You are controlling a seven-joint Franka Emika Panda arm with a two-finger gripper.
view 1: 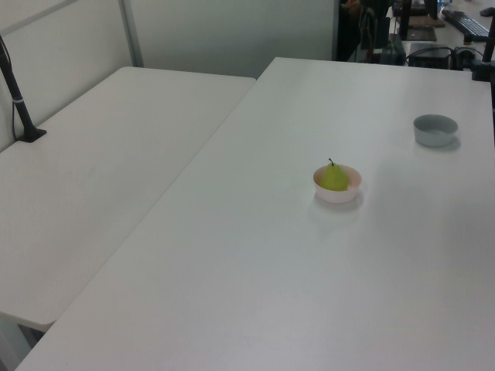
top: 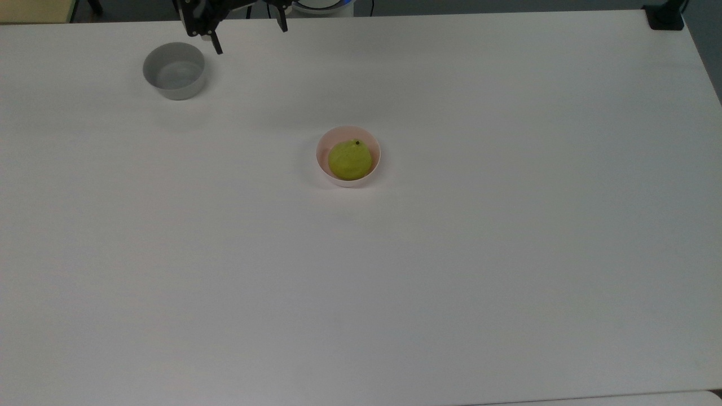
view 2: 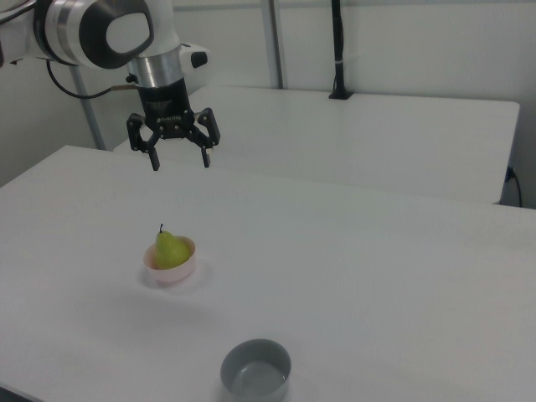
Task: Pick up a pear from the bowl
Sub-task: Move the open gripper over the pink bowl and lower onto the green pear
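One pear (top: 350, 160) sits upright in the pink bowl (top: 324, 148), mid-tabletop (top: 507, 225). A second bowl, grey (top: 174, 70) and empty, stands well apart from it. One claw (view 2: 179, 158) hangs above the tabletop with its two fingers spread wide, gripping nothing, apart from both bowls.
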